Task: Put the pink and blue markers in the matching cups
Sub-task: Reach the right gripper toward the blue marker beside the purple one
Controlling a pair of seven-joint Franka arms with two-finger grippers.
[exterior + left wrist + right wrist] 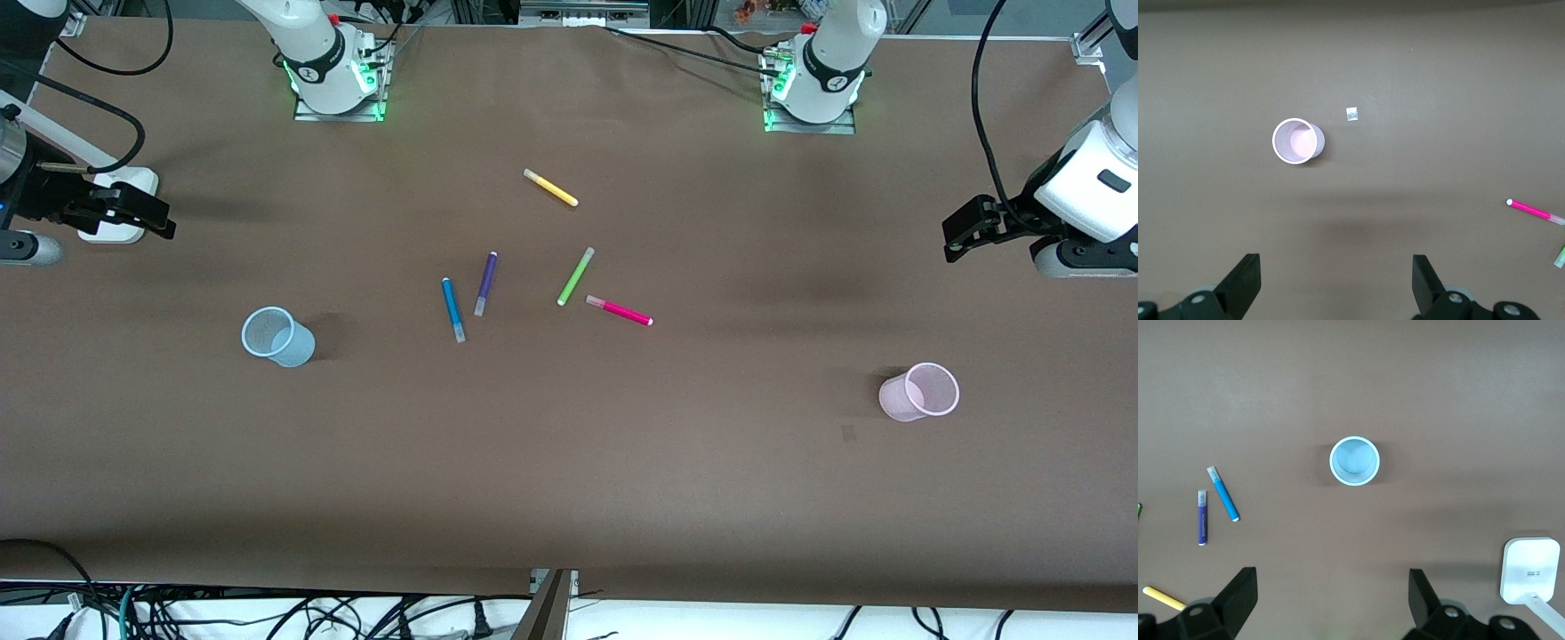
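The pink marker (620, 311) and the blue marker (453, 309) lie flat near the table's middle, apart from each other. The pale blue cup (277, 336) stands upright toward the right arm's end. The pale pink cup (920, 392) stands upright toward the left arm's end. My left gripper (953, 238) is open and empty above the table's end, with the pink cup (1297, 141) and the pink marker (1535, 211) in its wrist view. My right gripper (169, 220) is open and empty above its end, with the blue cup (1354, 460) and the blue marker (1224, 494) in its wrist view.
A purple pen (485, 283) lies beside the blue marker. A lime-green pen (575, 276) lies by the pink marker's pale cap. A yellow pen (550, 188) lies nearer the bases. A white block (120, 206) sits under the right gripper. A small grey scrap (848, 433) lies near the pink cup.
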